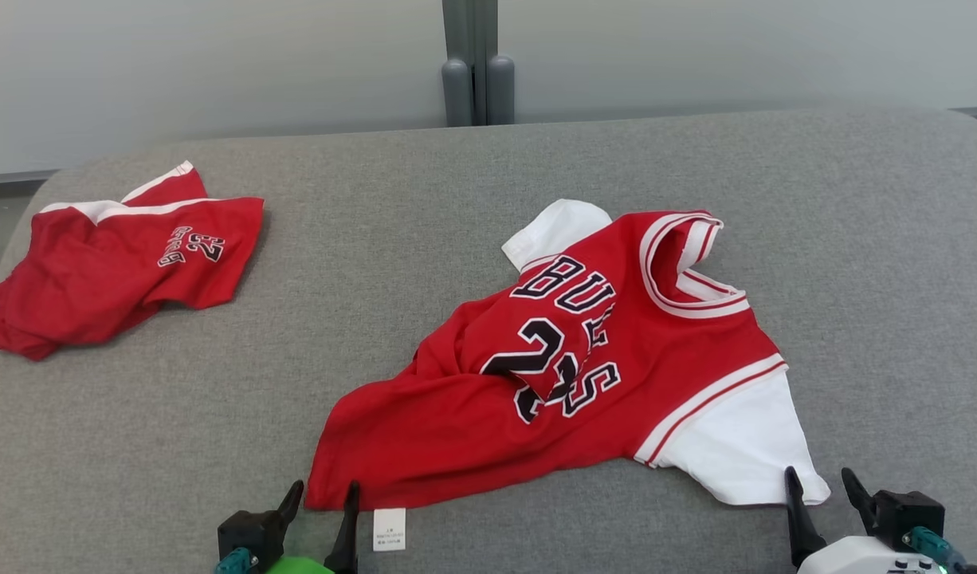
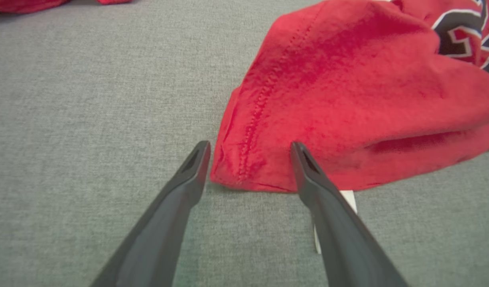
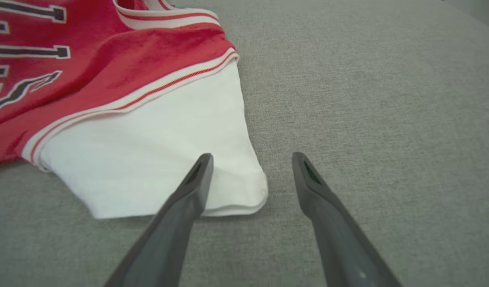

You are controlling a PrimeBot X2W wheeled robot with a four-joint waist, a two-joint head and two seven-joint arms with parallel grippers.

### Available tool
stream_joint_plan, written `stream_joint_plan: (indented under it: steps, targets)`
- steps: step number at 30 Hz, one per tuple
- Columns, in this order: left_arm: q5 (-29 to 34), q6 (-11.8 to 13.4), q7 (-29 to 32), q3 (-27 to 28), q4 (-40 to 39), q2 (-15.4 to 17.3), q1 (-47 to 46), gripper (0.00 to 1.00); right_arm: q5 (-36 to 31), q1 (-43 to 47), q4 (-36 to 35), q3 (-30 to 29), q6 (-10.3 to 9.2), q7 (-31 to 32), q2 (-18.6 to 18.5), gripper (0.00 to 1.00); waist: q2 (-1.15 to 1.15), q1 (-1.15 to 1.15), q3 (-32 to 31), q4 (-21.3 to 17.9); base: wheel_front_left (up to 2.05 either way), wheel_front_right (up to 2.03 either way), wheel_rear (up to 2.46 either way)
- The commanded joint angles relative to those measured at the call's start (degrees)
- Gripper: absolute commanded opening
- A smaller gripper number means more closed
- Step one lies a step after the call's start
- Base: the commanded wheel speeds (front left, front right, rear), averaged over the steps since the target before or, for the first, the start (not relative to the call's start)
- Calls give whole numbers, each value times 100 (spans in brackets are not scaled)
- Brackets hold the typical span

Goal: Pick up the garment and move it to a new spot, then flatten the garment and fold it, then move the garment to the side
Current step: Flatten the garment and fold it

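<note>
Grey fabric surface (image 1: 393,191), pale wall (image 1: 217,64) behind; spare red garment (image 1: 114,263) bunched far left; left gripper (image 1: 325,485) spread around hem corner of jersey (image 1: 616,359); jersey rumpled mid-surface, grey post (image 1: 478,76) beyond; right gripper (image 1: 818,472) spread at white sleeve (image 1: 743,446) edge.

The head view looks forward and down from over the near edge of the grey worktop (image 1: 536,159), with the whole red jersey (image 1: 656,375) at mid-frame. The left wrist view sits low and close behind the left claw (image 2: 249,145), facing the jersey's hem corner (image 2: 244,167). The right wrist view, as close behind the right claw (image 3: 252,156), faces its white sleeve (image 3: 156,159). Both spots lie along the head view's lower edge.
</note>
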Motion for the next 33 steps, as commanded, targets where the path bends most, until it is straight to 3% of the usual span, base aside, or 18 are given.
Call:
stream_joint_plan:
  steps: [1, 7, 8, 9, 10, 11, 16, 23, 29, 33]
  targets:
    - [-45, -5, -2, -16, 85, 18, -112, 100, 20, -83, 110, 7, -2, -26, 11, 100, 0, 0, 87, -42, 0, 0, 0]
    - [-224, -14, 5, -207, 664, 18, -355, 100, 159, -323, 774, 203, -1, -25, 36, 100, 0, 0, 189, -86, 0, 0, 0]
    - [-264, -20, 10, -250, 742, 16, -374, 78, 227, -335, 844, 260, -1, -12, 53, 100, 0, 0, 192, -86, 0, 0, 0]
    - [-273, -25, 10, -287, 777, 15, -417, 32, 339, -355, 914, 325, 0, -8, 71, 76, 0, 0, 195, -84, 0, 0, 0]
    - [-318, -31, 10, -320, 780, 14, -454, 0, 447, -383, 977, 410, 1, -7, 90, 15, 0, 0, 194, -82, 0, 0, 0]
    - [-355, -34, 10, -341, 777, 13, -461, 0, 515, -399, 1014, 484, 3, -2, 102, 0, 0, 0, 187, -81, 0, 0, 0]
    - [-437, -41, 3, -391, 609, 15, -350, 0, 990, -484, 948, 794, 8, -28, 73, 0, 0, 0, 101, -107, 0, 0, 0]
    - [-546, -43, -2, -211, -115, 20, -445, 0, 1330, -664, -38, 917, -3, -70, -95, 0, 0, 0, 68, -100, 0, 0, 0]
    - [-716, -52, 25, -561, -401, 298, -1292, 0, 1434, -1490, -409, 1151, -2, -72, -292, 0, 0, 0, 252, -154, 0, 0, 0]
    - [-1406, -53, 350, -969, -499, 535, -2296, 0, 1699, -2517, -349, 1331, -2, -23, -365, 0, 0, 0, 611, -223, 0, 0, 0]
